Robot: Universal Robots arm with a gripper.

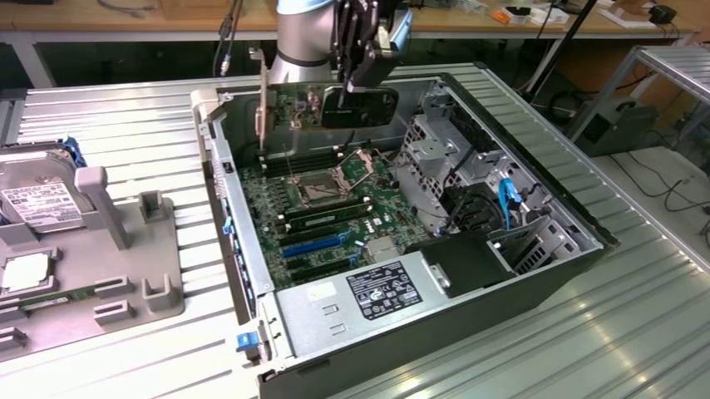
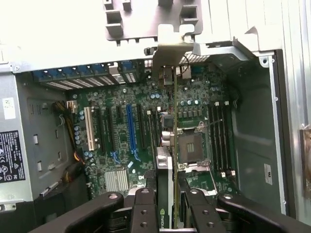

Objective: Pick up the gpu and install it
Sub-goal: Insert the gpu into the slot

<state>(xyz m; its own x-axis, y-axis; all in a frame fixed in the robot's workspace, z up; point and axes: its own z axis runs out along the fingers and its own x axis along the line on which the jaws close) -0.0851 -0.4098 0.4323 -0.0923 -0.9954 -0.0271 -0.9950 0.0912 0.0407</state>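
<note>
The gripper [image 1: 362, 83] is clenched on the gpu [image 1: 367, 112], pinching the card by its upper edge so that it hangs upright beneath the fingers. In the exterior view the card's black face shows, and its silvery bracket [image 1: 262, 108] stands out past the gripper toward the exterior view's left. The card is held over the far end of the open computer case [image 1: 521, 179] and appears to be raised off the motherboard [image 1: 322, 199] below the gripper, not seated in it.

From the wrist, the gripper [image 2: 167, 196] has its dark fingers [image 2: 145, 208] closed on either side of the gpu [image 2: 173, 121], which is seen edge-on as a slim pale strip. The strip runs away from the gripper to the bracket [image 2: 170, 53] at the case's rear wall. Straight below the card lie black slots and, just beside its line, the processor socket [image 2: 190, 148]. The blue slot [image 2: 130, 128] and the white slot [image 2: 89, 128] lie further off to the other side (well apart from the card's edge).

Away from the gripper, on the ribbed metal surface [image 1: 133, 125], a grey holder [image 1: 122, 266] carries a hard drive [image 1: 39, 204].
</note>
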